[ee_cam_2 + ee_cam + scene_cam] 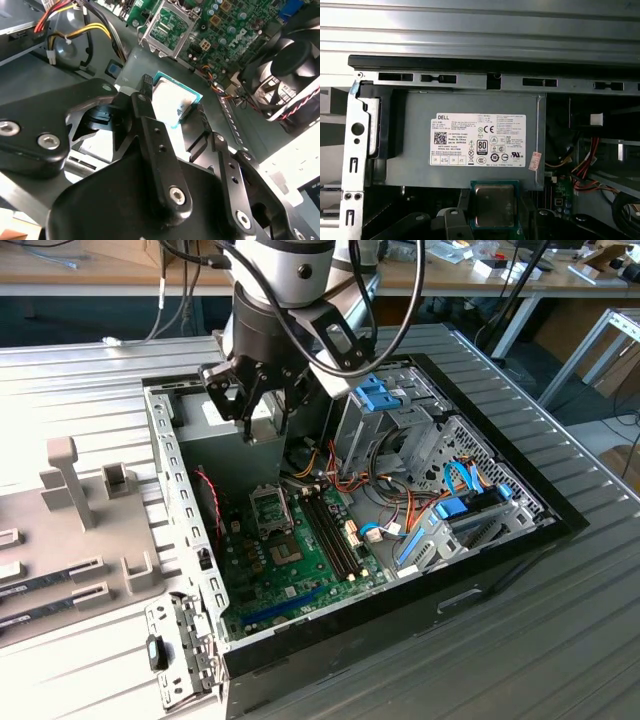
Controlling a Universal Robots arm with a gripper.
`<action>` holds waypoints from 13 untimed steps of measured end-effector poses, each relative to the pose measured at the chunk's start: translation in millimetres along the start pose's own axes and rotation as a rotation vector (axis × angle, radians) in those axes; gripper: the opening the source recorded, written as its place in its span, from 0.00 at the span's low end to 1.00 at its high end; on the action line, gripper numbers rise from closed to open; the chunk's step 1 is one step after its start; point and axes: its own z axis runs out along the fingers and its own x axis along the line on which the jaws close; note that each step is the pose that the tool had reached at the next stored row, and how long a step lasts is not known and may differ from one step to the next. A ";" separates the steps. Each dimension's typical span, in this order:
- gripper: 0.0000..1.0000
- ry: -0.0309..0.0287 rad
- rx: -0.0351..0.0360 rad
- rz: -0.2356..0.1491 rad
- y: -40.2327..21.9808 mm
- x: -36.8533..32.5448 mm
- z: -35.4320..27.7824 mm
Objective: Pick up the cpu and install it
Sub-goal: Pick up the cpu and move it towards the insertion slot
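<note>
The cpu [493,202], a small square chip with a silvery top and green rim, sits clamped between my fingers [145,87]. In the second wrist view the cpu [176,98] hangs in the air above the case floor, with the open socket [167,27] on the green motherboard [235,25] further off. My gripper [262,418] hovers inside the open computer case, over the grey power supply [470,130]. It stands above and behind the socket [268,508] in the exterior view.
The open case [400,620] lies on a ribbed metal table [560,640]. Inside are memory slots [330,530], bundled cables [340,480], drive cages with blue clips [385,395] and a fan [292,65]. A grey fixture plate [60,530] sits at the exterior view's left.
</note>
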 end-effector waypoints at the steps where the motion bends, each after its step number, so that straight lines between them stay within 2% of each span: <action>1: 0.47 -0.0001 -0.0001 0.000 -0.3 -0.7 0.4; 13: 0.47 0.0002 0.0009 0.000 -3.4 -13.1 6.0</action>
